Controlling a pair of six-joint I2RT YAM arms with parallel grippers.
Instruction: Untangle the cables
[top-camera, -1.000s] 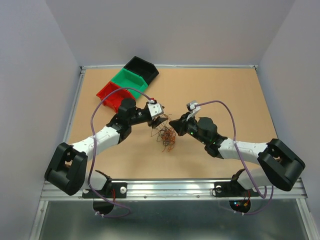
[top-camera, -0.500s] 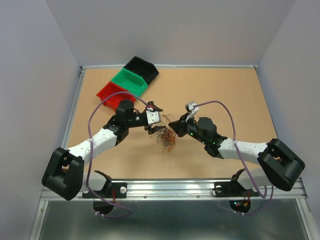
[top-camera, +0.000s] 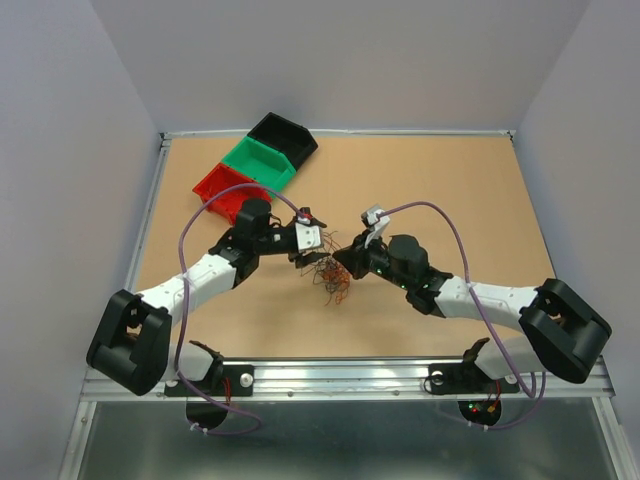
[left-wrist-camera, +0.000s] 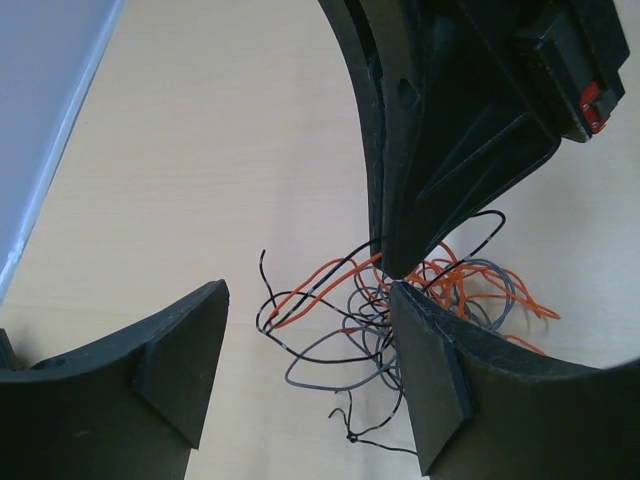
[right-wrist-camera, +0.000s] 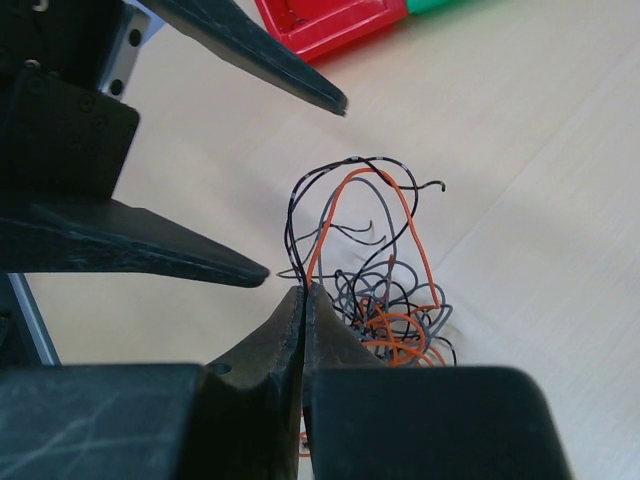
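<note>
The cables (top-camera: 331, 277) are a small tangle of hair-thin orange, grey and black wires on the table's middle. In the right wrist view the cables (right-wrist-camera: 385, 300) rise in a loop, and my right gripper (right-wrist-camera: 304, 294) is shut on a black and an orange strand at its tip. My right gripper (top-camera: 341, 258) sits at the tangle's right edge. My left gripper (top-camera: 317, 244) hangs open just left of the tangle. In the left wrist view the left gripper (left-wrist-camera: 310, 365) holds nothing, and the cables (left-wrist-camera: 335, 325) lie between and beyond its fingers (left-wrist-camera: 185, 365).
A red bin (top-camera: 224, 190), a green bin (top-camera: 260, 163) and a black bin (top-camera: 283, 137) stand in a row at the back left. The red bin (right-wrist-camera: 330, 20) lies beyond the left fingers. A metal rail (top-camera: 340, 375) runs along the near edge.
My left gripper has opened wider and swung down beside the tangle. The right arm has edged left, still pinching its strands.
</note>
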